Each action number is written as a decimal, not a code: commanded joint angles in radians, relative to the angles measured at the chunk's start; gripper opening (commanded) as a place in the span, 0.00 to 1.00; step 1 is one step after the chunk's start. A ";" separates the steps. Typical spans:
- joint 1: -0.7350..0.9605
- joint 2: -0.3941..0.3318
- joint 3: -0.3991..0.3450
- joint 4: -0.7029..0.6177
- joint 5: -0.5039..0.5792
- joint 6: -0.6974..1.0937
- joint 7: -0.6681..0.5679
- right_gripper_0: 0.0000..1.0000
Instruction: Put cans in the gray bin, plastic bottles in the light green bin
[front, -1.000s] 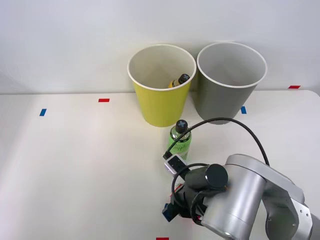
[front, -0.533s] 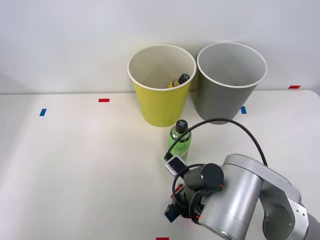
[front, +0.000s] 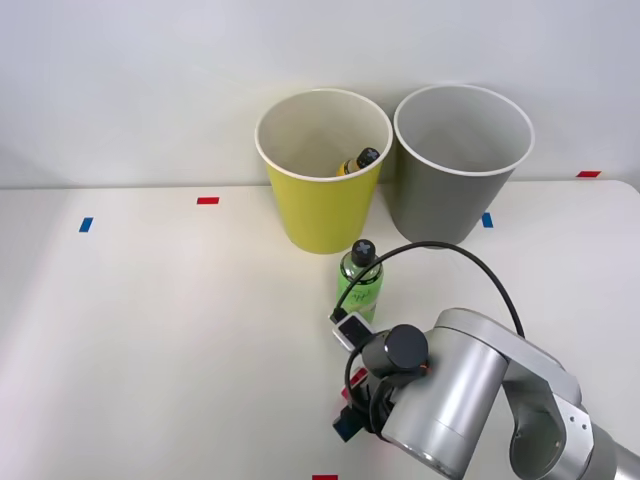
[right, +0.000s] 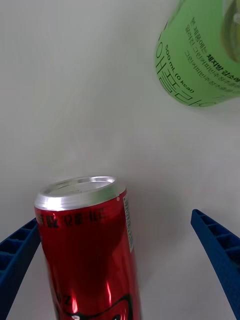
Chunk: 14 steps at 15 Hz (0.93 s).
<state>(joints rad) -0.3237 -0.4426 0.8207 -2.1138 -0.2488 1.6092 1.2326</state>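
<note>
Red can (right: 87, 250): on its side on the white worktop (front: 150, 330), between the spread blue fingers (right: 217, 252) of the right hand (right: 120, 270), nearer one finger. Green bottle (front: 362, 282): upright just before the light green bin (front: 318, 200), which holds a yellowish bottle (front: 356, 162); gray bin (front: 455, 190) beside it.

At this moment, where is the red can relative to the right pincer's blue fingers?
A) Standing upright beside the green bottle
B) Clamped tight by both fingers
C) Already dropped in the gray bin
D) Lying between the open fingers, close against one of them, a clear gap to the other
D. In the wrist view the red can lies on its side on the table beside one blue finger, with bare table between it and the other.
</note>
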 joint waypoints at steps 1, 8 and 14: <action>0.000 -0.002 0.000 0.002 -0.009 -0.002 0.016 1.00; 0.002 -0.010 0.000 0.002 -0.012 -0.002 0.050 0.13; 0.026 -0.030 -0.008 -0.040 -0.010 0.000 0.065 0.06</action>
<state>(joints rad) -0.3076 -0.4635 0.8183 -2.1354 -0.2600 1.6084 1.2953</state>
